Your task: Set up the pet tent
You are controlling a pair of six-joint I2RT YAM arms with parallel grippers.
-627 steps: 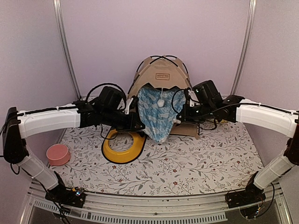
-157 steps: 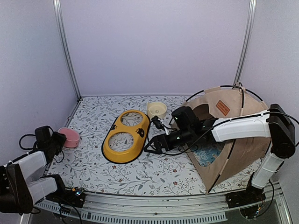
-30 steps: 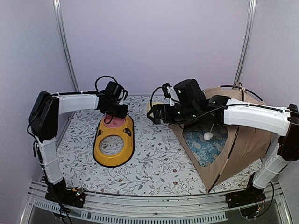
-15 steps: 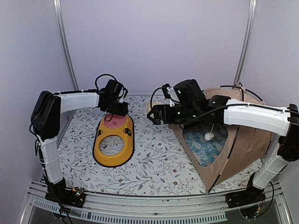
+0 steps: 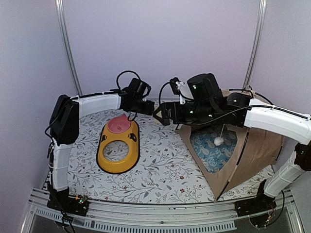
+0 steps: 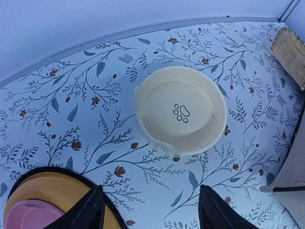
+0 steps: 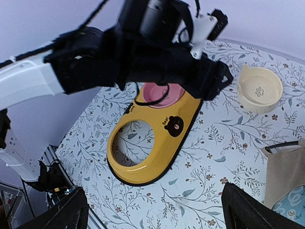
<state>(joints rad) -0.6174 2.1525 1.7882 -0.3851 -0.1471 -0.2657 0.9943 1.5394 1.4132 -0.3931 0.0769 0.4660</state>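
- Left gripper (image 6: 150,217): fingers spread, nothing between, hovering over round cream bowl with paw print (image 6: 180,109) near table's far edge.
- Right gripper (image 7: 157,220): fingers spread wide, empty, above table middle.
- Round pink bowl (image 5: 120,125) seated in far hole of yellow oval tray (image 5: 118,154), left of table centre.
- Large beige fabric pet tent (image 5: 260,143) with thin black poles standing at table's right edge, light blue patterned mat (image 5: 210,153) and white pom-pom (image 5: 218,141) in opening.

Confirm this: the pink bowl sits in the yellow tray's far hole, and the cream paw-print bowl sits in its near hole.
Not quite. The cream paw-print bowl stands on the floral cloth beyond the yellow tray; the right wrist view shows the near hole empty.
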